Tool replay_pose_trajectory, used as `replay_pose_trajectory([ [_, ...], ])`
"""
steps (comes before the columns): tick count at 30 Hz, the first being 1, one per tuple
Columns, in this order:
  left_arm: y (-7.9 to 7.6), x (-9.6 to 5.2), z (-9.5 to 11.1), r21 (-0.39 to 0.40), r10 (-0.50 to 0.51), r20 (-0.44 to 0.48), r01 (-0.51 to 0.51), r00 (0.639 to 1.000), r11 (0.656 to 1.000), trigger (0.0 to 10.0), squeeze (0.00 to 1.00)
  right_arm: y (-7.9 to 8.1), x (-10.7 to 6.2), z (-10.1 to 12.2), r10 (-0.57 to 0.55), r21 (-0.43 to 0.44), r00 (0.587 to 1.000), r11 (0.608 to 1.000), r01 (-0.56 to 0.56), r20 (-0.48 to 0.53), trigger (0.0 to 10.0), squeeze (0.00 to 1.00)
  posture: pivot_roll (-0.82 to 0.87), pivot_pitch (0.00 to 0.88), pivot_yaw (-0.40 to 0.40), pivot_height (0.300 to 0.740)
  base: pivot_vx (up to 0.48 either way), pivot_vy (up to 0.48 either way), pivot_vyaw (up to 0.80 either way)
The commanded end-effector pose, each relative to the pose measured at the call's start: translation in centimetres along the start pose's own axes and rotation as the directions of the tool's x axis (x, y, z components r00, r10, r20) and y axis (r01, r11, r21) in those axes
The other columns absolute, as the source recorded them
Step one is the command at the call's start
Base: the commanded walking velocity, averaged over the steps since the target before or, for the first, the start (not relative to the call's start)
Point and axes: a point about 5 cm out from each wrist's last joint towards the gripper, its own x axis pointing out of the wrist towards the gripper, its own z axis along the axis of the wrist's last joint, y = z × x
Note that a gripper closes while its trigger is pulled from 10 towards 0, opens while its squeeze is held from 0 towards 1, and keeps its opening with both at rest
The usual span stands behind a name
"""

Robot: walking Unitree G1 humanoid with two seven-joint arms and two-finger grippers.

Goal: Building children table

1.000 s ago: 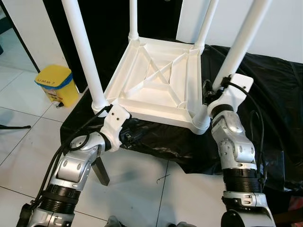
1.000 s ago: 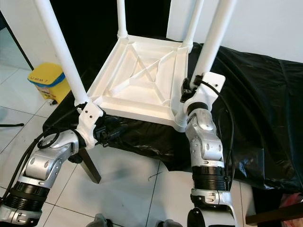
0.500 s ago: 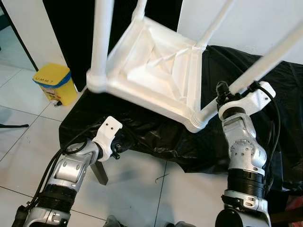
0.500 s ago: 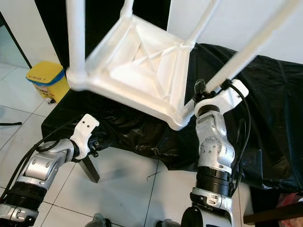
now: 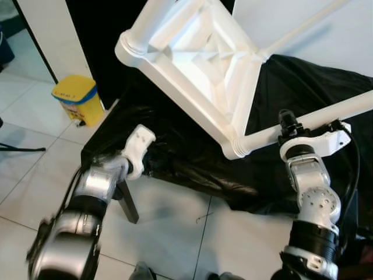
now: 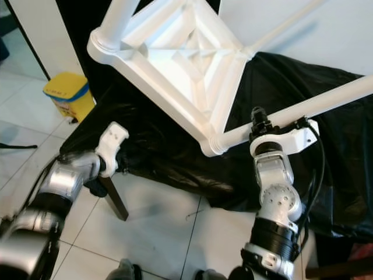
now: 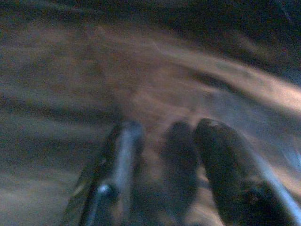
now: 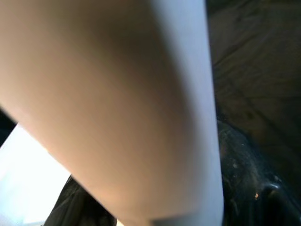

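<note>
Tilting steeply above the black-draped bench [image 5: 192, 169], the white children's table [image 5: 204, 64] hangs upside-down, underside ribs facing the head camera, one corner socket low and just above the cloth.

Left eye view: right gripper [image 5: 289, 123] sits on the table leg [image 5: 326, 114] running out from that low corner, close beside the socket. Left gripper [image 5: 141, 153] is apart from the table, down at the bench's near edge, beside the dark bench leg [image 5: 129, 201]. Yellow bin [image 5: 77, 100] stands on the tiled floor, close beside the bench on the left arm's side.

Right eye view: same layout; the right gripper [image 6: 260, 121] clamps the leg, wrist housing directly under it. A second leg [image 6: 119, 17] rises from the highest corner.

Left wrist view: dark and blurred. Two black fingers [image 7: 225, 169] show with a gap between them, nothing held, dark cloth beyond.

Right wrist view: the white leg [image 8: 122, 108] presses right up against the lens, fingers clenched around it.

Handling judgement: moulded plastic, likely light and stiff, smooth enough to rotate in a one-point grip. The long legs give leverage; a hold near the socket or frame rim looks safer than mid-leg.
</note>
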Motion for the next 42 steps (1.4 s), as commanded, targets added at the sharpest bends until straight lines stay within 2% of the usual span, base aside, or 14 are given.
replay_pose_trajectory([
  [1, 0.4, 0.2, -1.2, -0.027, 0.115, -0.040, -0.116, 0.993, 0.993, 10.0, 0.00, -1.1, -1.3, -0.7, -0.003, 0.157, 1.000, 0.988, 0.001, 0.009, 10.0, 0.00, -0.01, 0.135, -0.042, 0.740, 0.000, 0.000, 0.00],
  [5, 1.1, 0.6, 0.7, -0.055, 0.176, -0.001, -0.176, 0.984, 0.983, 10.0, 0.00, -2.2, -1.7, -0.7, -0.027, 0.205, 1.000, 0.978, 0.025, 0.010, 10.0, 0.00, -0.01, 0.139, -0.039, 0.740, 0.000, 0.000, 0.00],
  [8, 2.3, 0.6, 5.6, -0.128, 0.257, 0.121, -0.241, 0.959, 0.962, 10.0, 0.00, -4.1, -2.3, -0.8, -0.067, 0.229, 0.998, 0.971, 0.065, 0.002, 10.0, 0.00, -0.02, 0.141, -0.031, 0.740, 0.000, 0.000, 0.00],
  [13, 2.0, 0.4, 9.9, -0.210, 0.233, 0.243, -0.184, 0.941, 0.960, 10.0, 0.00, -5.4, -2.7, -1.1, -0.098, 0.262, 0.995, 0.960, 0.096, -0.003, 10.0, 0.00, -0.02, 0.142, -0.027, 0.740, 0.000, 0.000, 0.00],
  [16, 0.1, 0.1, 15.1, -0.306, 0.166, 0.391, -0.042, 0.905, 0.951, 10.0, 0.00, -7.0, -2.9, -1.4, -0.133, 0.303, 0.991, 0.944, 0.130, -0.010, 10.0, 0.00, -0.01, 0.141, -0.025, 0.740, 0.000, 0.000, 0.00],
  [22, -0.9, -0.1, 17.0, -0.351, 0.135, 0.443, 0.033, 0.886, 0.936, 10.0, 0.00, -7.2, -3.0, -1.6, -0.128, 0.288, 0.992, 0.949, 0.127, -0.013, 10.0, 0.00, -0.01, 0.141, -0.025, 0.740, 0.000, 0.000, 0.00],
  [24, -2.4, -0.1, 18.5, -0.342, 0.086, 0.486, 0.098, 0.869, 0.935, 10.0, 0.00, -7.6, -3.2, -1.9, -0.133, 0.278, 0.991, 0.951, 0.133, -0.018, 10.0, 0.00, -0.01, 0.141, -0.022, 0.740, 0.000, 0.000, 0.00],
  [25, -5.6, -0.3, 20.8, -0.306, -0.016, 0.553, 0.220, 0.833, 0.926, 10.0, 0.00, -8.1, -3.6, -2.3, -0.142, 0.213, 0.990, 0.967, 0.142, -0.018, 10.0, 0.00, -0.02, 0.144, -0.014, 0.740, 0.000, 0.000, 0.00],
  [28, -6.7, -0.3, 21.5, -0.296, -0.051, 0.572, 0.264, 0.819, 0.918, 10.0, 0.00, -8.3, -3.9, -2.3, -0.143, 0.171, 0.990, 0.975, 0.144, -0.016, 10.0, 0.00, -0.02, 0.144, -0.014, 0.740, 0.000, 0.000, 0.00],
  [29, -7.6, -0.3, 21.8, -0.291, -0.081, 0.580, 0.299, 0.811, 0.909, 10.0, 0.00, -8.6, -4.2, -2.1, -0.164, 0.124, 0.986, 0.979, 0.163, 0.002, 10.0, 0.18, -0.02, 0.144, -0.010, 0.740, 0.000, 0.000, 0.00],
  [30, -8.5, -0.3, 22.0, -0.288, -0.108, 0.585, 0.331, 0.804, 0.898, 10.0, 0.00, -9.0, -4.6, -2.0, -0.181, 0.113, 0.983, 0.977, 0.178, 0.016, 10.0, 1.00, -0.02, 0.145, -0.005, 0.740, 0.000, 0.000, 0.00],
  [37, -10.9, -0.5, 23.1, -0.232, -0.174, 0.599, 0.377, 0.782, 0.897, 10.0, 0.00, -11.0, -7.1, -0.7, -0.273, 0.091, 0.958, 0.960, 0.265, 0.091, 10.0, 1.00, -0.04, 0.148, 0.021, 0.740, 0.000, 0.000, 0.00],
  [39, -11.1, -0.6, 23.4, -0.229, -0.180, 0.605, 0.386, 0.775, 0.893, 10.0, 0.00, -10.8, -7.7, -0.3, -0.274, 0.025, 0.955, 0.962, 0.273, 0.118, 10.0, 0.00, -0.04, 0.148, 0.024, 0.740, 0.000, 0.000, 0.00],
  [42, -11.2, -0.8, 23.7, -0.213, -0.185, 0.613, 0.385, 0.768, 0.898, 10.0, 0.00, -10.4, -8.8, 0.2, -0.297, 0.007, 0.942, 0.954, 0.300, 0.158, 10.0, 0.00, -0.05, 0.153, 0.036, 0.740, 0.000, 0.000, 0.00],
])
